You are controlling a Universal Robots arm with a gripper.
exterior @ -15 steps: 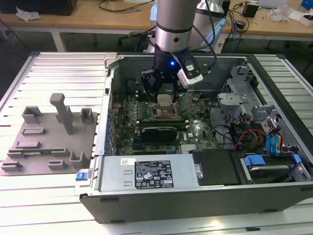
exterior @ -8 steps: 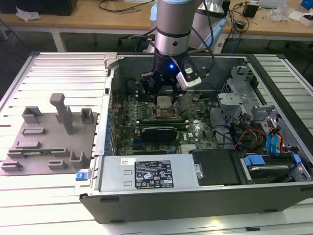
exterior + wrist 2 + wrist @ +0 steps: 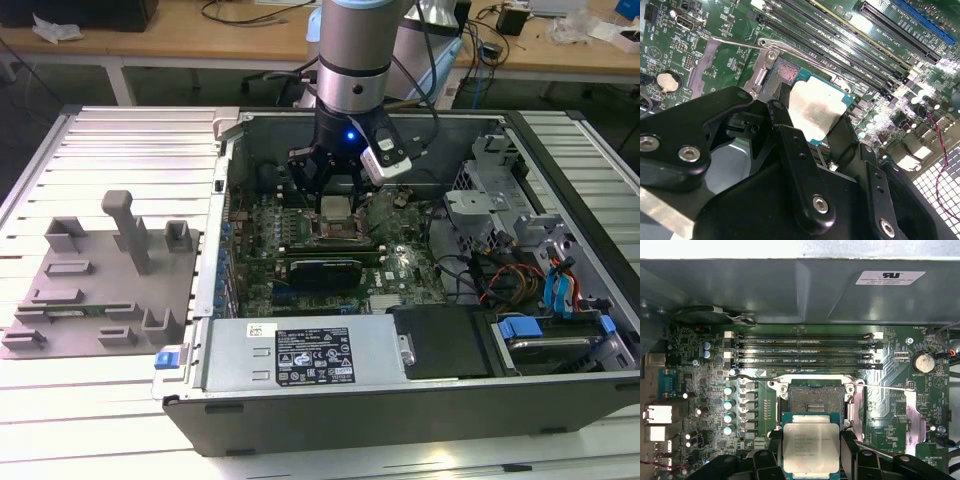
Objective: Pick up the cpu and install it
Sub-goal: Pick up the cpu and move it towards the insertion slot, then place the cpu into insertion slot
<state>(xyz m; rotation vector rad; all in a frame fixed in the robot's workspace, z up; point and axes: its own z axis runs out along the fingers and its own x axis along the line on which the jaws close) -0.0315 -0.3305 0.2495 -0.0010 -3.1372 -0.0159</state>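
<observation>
1. Presently, cpu (image 3: 811, 447): you have it gripped by two opposite edges, its pale metal top facing up. It sits over the open socket (image 3: 812, 399) and overlaps one edge of it. You cannot tell whether it touches the socket.
2. Claw (image 3: 811, 454): clenched on the cpu, with one black finger (image 3: 774, 452) at each side.
3. Socket: its dark contact field is exposed inside a metal frame on the green motherboard (image 3: 705, 390).
4. Memory slots (image 3: 800, 347): four long black rows just beyond the socket, between it and the case wall (image 3: 790, 290).
5. Coin battery (image 3: 924, 362): on the board, well apart from the socket.
6. Computer case (image 3: 400, 420): you see it lying open on the slatted surface (image 3: 110, 160), with the arm reaching down into it.
7. Grey fixture (image 3: 100, 290): on the surface, to the exterior view's left of the case and apart from it.
8. White label (image 3: 313, 357): on the metal box along the case's near side in the exterior view.
</observation>
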